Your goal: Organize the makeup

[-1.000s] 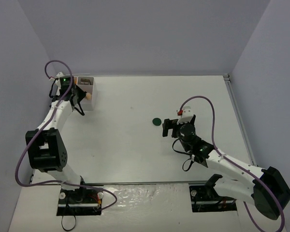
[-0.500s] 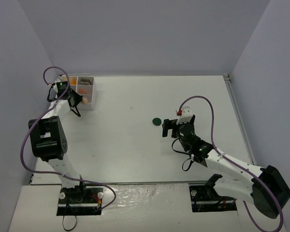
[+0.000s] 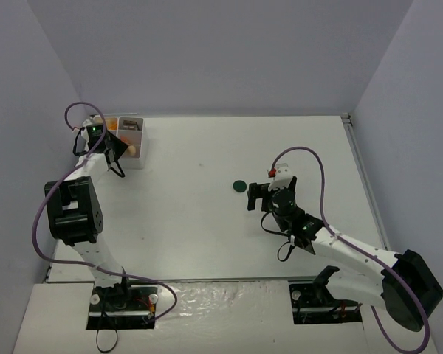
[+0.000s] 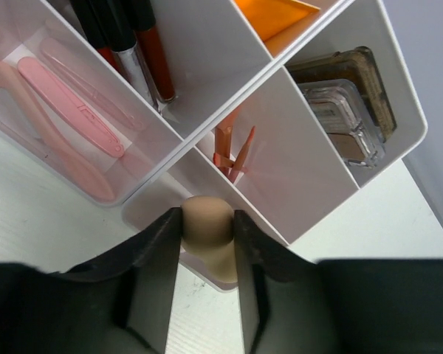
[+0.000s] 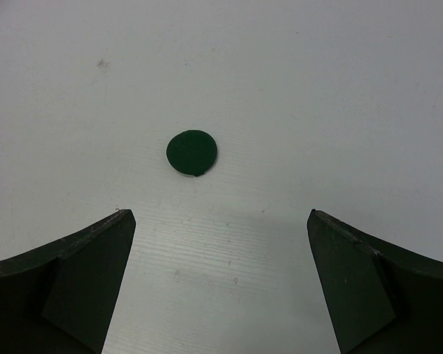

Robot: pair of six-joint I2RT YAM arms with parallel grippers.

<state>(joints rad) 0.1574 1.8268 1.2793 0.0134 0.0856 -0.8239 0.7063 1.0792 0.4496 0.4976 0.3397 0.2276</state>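
So, left gripper is at the box, 10 o'clock on the table, jaws nearly closed, seemingly pinching the sponge. It's soft and light. Right gripper gapes wide, empty. The green disc sits at its 12 o'clock; flat, hard, probably slippery, so grab across the rim.
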